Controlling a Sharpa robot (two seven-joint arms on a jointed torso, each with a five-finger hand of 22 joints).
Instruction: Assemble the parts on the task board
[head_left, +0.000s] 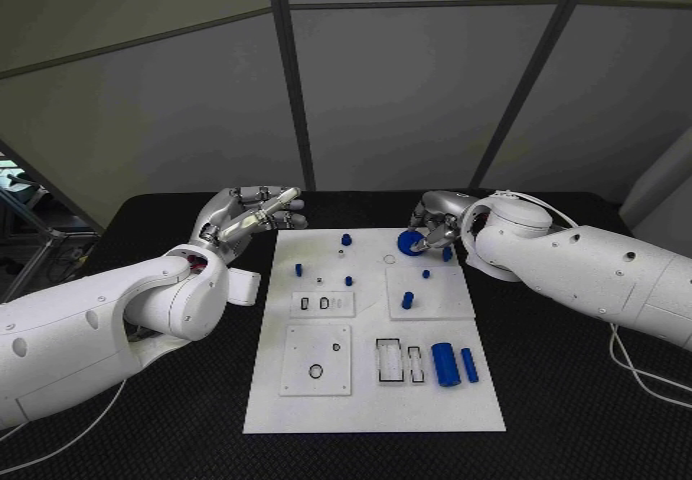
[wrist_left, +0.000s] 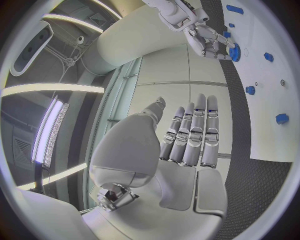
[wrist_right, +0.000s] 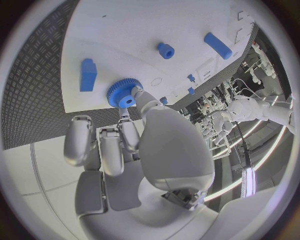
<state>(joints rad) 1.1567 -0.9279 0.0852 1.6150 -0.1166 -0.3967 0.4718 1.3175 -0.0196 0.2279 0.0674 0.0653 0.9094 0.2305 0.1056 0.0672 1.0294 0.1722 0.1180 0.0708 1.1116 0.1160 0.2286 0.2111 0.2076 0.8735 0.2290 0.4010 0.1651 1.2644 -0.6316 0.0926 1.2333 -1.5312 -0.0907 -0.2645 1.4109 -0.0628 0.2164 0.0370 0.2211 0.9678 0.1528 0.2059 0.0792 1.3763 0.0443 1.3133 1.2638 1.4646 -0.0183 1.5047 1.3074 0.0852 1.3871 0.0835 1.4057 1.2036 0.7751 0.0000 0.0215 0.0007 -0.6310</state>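
Fingers first: R hand (head_left: 433, 228) has fingertips (wrist_right: 133, 92) pinching the blue gear (head_left: 411, 243) at the far end of the task board (head_left: 372, 400), right of centre. L hand (head_left: 254, 217) holds nothing; fingers (wrist_left: 194, 131) straight and lying side by side, thumb apart, parked off the board's far-left corner over the black table (head_left: 144, 440).

Near to far on board:
- near right: blue cylinder (head_left: 444, 364) w/ slim blue bar (head_left: 469, 365) beside it, both lying flat, next to rectangular slots (head_left: 400, 361).
- near left: sub-plate w/ dark ring (head_left: 316, 371).
- mid: short blue peg (head_left: 408, 298) on right sub-plate; small slots on left sub-plate.
- far: small blue pegs (head_left: 346, 240) standing; gear just right of them.

Handling est. (judgement): gear looks like rigid plastic, light, no give. Toothed rim should give decent friction; smooth faces prob. slippery. Best hold = across rim, opp. sides, keeping the hub bore (wrist_right: 127, 101) unobstructed so it can drop over a shaft. Cannot tell whether gear is touching board or just above it.

Pose: R arm comes in from right, wrist bent down, palm toward board, hand over the gear. L arm bent at left, forearm angled to far side, palm turned sideways.
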